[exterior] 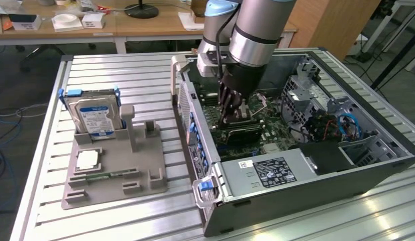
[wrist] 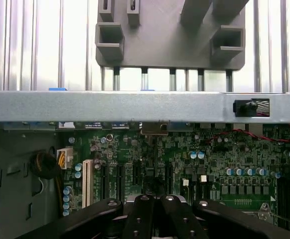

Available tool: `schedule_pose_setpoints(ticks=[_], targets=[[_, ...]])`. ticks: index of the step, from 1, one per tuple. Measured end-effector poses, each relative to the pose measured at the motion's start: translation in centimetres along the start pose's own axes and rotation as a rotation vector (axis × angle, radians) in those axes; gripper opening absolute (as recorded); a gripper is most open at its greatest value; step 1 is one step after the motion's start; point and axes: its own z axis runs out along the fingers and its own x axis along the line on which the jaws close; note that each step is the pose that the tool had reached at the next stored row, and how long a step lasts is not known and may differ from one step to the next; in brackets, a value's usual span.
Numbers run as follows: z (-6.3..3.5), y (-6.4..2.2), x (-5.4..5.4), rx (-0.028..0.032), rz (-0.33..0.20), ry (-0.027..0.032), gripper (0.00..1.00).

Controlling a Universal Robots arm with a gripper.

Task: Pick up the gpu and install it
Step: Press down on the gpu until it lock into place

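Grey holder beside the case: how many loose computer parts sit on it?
3. A hard drive stands upright at the back; a square silver chip lies flat nearer the camera; a green memory stick lies beside it. More may hide behind the drive.

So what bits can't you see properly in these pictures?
- Black claw tips: exterior view, hidden behind the arm and the open grey computer case; what it holds can't be told.
- Green motherboard: wrist view, cut off by the claw's black fingers.
- Blue-labelled silver hard drive: label print too small.
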Motion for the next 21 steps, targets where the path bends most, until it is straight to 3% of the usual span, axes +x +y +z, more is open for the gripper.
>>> schedule_pose_setpoints(ticks=[4, 7, 11, 21], targets=[[0.02, 0.09, 0.0, -0.0005, 0.0, 0.0, 0.11], [-0.01, 0.13, 0.0, -0.0112, 0.0, 0.0002, 0.11], [-0.07, 0.22, -0.3, -0.0166, 0.0, 0.0014, 0.11], [0.03, 1.59, -0.3, -0.0175, -0.001, 0.0016, 0.11]])
